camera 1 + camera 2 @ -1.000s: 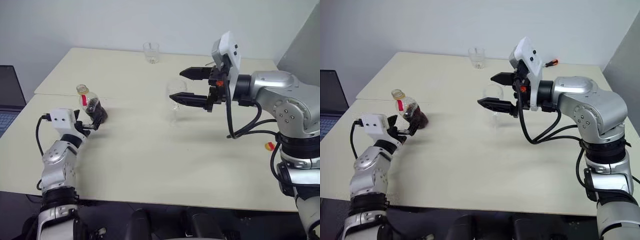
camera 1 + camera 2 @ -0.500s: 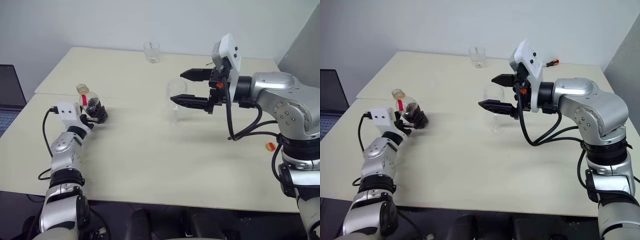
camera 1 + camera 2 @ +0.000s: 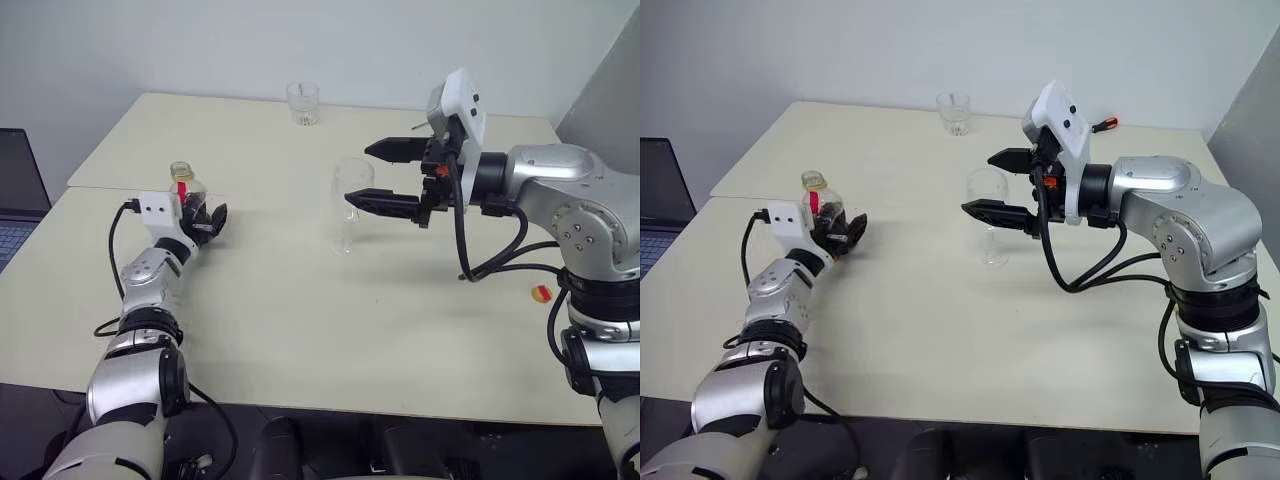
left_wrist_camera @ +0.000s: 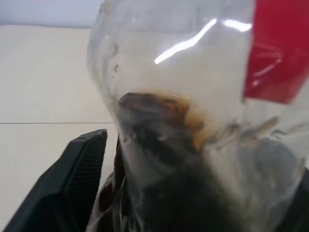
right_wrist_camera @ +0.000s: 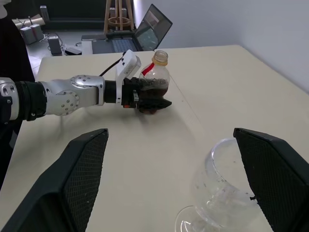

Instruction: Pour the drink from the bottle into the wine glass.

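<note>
The bottle (image 3: pixel 184 188) stands upright near the table's left edge, uncapped, with a red label on its neck. Dark drink (image 4: pixel 183 193) fills its lower body. My left gripper (image 3: pixel 205 222) is closing on the bottle's lower body, one black finger (image 4: pixel 72 188) pressed against its side. The clear wine glass (image 3: pixel 990 228) stands empty at the table's middle. My right gripper (image 3: pixel 355 172) hovers open above bowl height, its fingers (image 5: pixel 72 183) apart with the bowl (image 5: pixel 222 188) beyond and below them and untouched.
A short clear tumbler (image 3: pixel 302 103) stands at the table's far edge. A red-and-yellow cap (image 3: pixel 540 293) lies at the right near my right arm. An orange-handled tool (image 3: pixel 1102 125) lies at the back right. A laptop (image 3: pixel 15 190) sits off the table's left side.
My left arm has pushed forward and to the right with the bottle, which has gone from tilted to upright. The right gripper and the wine glass have stayed put.
</note>
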Action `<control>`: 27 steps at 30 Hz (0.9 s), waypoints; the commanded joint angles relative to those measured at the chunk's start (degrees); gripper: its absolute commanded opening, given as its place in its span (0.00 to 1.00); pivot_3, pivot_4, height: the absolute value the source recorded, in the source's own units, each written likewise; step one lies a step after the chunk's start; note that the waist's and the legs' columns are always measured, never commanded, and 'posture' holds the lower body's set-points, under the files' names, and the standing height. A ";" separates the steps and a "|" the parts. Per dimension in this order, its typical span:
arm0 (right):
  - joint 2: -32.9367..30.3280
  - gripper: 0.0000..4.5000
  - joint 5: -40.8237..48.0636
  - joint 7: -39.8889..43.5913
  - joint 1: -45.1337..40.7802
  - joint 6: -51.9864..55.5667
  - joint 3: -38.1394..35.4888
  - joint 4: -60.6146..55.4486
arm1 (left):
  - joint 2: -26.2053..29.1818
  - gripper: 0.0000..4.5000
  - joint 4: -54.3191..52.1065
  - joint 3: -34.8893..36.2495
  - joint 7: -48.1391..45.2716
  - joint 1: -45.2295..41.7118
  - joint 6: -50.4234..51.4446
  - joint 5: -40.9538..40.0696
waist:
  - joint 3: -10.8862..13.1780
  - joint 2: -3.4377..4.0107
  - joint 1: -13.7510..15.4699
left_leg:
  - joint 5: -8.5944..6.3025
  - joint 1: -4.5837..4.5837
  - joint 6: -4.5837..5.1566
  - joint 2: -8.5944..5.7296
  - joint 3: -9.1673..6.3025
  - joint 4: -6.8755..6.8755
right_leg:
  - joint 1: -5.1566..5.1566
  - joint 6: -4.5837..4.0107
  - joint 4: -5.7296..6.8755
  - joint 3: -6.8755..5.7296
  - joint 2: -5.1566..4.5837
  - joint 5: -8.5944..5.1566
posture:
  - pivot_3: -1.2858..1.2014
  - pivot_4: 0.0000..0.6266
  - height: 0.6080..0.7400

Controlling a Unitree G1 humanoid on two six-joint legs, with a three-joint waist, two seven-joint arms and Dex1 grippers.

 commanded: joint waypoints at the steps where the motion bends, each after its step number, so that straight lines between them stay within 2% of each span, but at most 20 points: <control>1: -0.25 1.00 -0.81 -0.67 -0.15 -1.05 -0.93 -1.84 | 1.44 0.67 0.31 0.10 -0.87 -1.86 -1.88 0.41 | 0.00 0.00 0.00 | 0.00 0.00 0.00 0.00 0.00 0.00 | 0.00 0.00 0.00 0.00 0.00 0.00 | 0.52 0.24 1.00; 7: -0.57 1.00 -1.18 -1.91 0.58 -0.96 -1.94 -2.35 | 2.55 0.26 -0.24 0.13 -2.88 -2.77 -1.90 0.03 | 0.00 0.00 0.04 | 0.00 -0.02 0.00 0.01 0.00 0.00 | -0.01 -0.02 -0.01 -0.01 0.00 0.01 | 0.52 0.24 1.00; 9: -1.20 1.00 -1.12 -2.49 1.43 -0.49 -2.82 -3.13 | 2.81 0.20 -0.94 0.07 -4.08 -3.61 -1.56 -0.15 | 0.02 -0.04 0.06 | 0.00 -0.03 0.00 0.00 0.00 0.00 | -0.01 -0.04 -0.02 -0.01 0.00 0.02 | 0.52 0.24 1.00; 13: -3.11 1.00 -0.70 -4.40 5.03 1.06 -5.66 -5.33 | 2.66 0.19 -2.63 -1.33 -7.09 -6.77 -0.59 0.45 | 0.09 -0.13 0.10 | 0.00 -0.07 0.00 -0.01 -0.01 0.01 | -0.03 -0.03 -0.01 -0.04 -0.01 0.02 | 0.52 0.24 1.00; 20: -5.06 1.00 2.03 -8.88 19.51 1.59 -15.57 -14.79 | 0.26 0.18 -4.64 -9.47 -12.67 -17.62 -0.88 5.95 | 0.17 -0.25 1.33 | 0.00 -0.14 -0.01 -0.07 -0.01 0.04 | 0.00 -0.01 -0.11 -0.05 -0.01 0.01 | 0.52 0.24 1.00; 27: -4.60 1.00 3.94 -13.23 29.91 2.24 -18.08 -23.92 | -1.25 0.18 -0.97 -16.69 -12.04 -26.17 -4.43 13.77 | 0.20 -0.22 0.94 | 0.00 -0.09 -0.01 -0.04 -0.05 0.02 | 0.00 0.12 -0.12 0.05 0.13 -0.06 | 0.52 0.24 1.00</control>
